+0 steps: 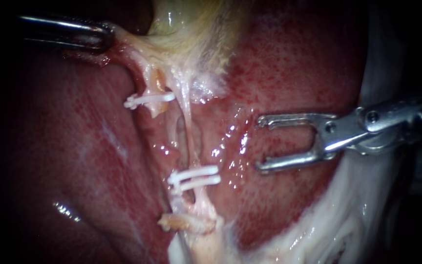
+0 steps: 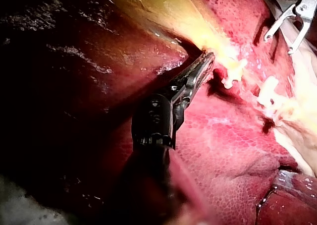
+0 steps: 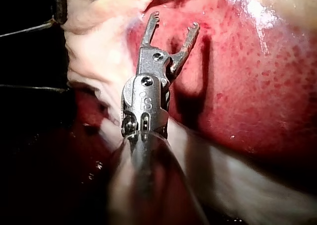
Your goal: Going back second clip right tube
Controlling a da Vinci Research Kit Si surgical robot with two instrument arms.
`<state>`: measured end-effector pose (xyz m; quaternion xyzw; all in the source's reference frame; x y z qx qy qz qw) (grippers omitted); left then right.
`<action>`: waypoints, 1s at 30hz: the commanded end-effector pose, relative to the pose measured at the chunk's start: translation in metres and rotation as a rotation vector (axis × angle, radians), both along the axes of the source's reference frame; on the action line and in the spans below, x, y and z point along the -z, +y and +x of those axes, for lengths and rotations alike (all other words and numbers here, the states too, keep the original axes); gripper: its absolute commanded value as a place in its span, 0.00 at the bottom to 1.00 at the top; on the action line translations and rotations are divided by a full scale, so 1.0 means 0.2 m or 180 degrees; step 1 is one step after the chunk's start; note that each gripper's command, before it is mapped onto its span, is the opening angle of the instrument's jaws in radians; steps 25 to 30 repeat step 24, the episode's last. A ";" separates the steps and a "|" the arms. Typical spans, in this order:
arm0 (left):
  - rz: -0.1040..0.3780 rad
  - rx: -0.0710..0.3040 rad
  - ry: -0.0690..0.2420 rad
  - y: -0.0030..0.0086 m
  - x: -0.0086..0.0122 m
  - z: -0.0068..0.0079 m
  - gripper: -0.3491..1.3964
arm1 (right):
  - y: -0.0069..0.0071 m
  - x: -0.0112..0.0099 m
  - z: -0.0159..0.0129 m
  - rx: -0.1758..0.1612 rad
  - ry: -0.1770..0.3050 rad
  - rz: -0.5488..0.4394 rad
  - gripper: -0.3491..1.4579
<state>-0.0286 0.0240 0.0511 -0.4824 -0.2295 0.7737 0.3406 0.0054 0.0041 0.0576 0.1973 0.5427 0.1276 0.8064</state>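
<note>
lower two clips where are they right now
Endoscope view: the lower clips sit low and centre on the thin tube, below the single clip and left of the right instrument, not touching it.

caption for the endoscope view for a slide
Right instrument, jaws open and empty, clear of two clips on a tube; left instrument grips the gallbladder.

Right instrument (image 1: 261, 144) over liver (image 1: 279, 73), clear of both tubes. Ahead of its jaws: right tube (image 1: 187, 122), two clips (image 1: 195, 178) on it off the lower jaw. Beyond: left tube (image 1: 152, 80) with one clip (image 1: 148, 99). Left instrument (image 1: 104, 38) farthest, on gallbladder (image 1: 172, 19).
</note>
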 end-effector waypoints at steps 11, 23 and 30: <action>-0.0017 -0.0034 0.0007 -0.011 -0.026 -0.012 0.00 | -0.001 0.000 -0.004 0.0021 0.0015 -0.0033 0.47; 0.0003 -0.0060 0.0009 -0.012 -0.031 -0.015 0.00 | -0.001 0.002 -0.004 0.0025 0.0018 -0.0030 0.47; 0.0004 -0.0060 0.0008 -0.012 -0.030 -0.015 0.00 | -0.001 0.002 -0.004 0.0024 0.0018 -0.0030 0.47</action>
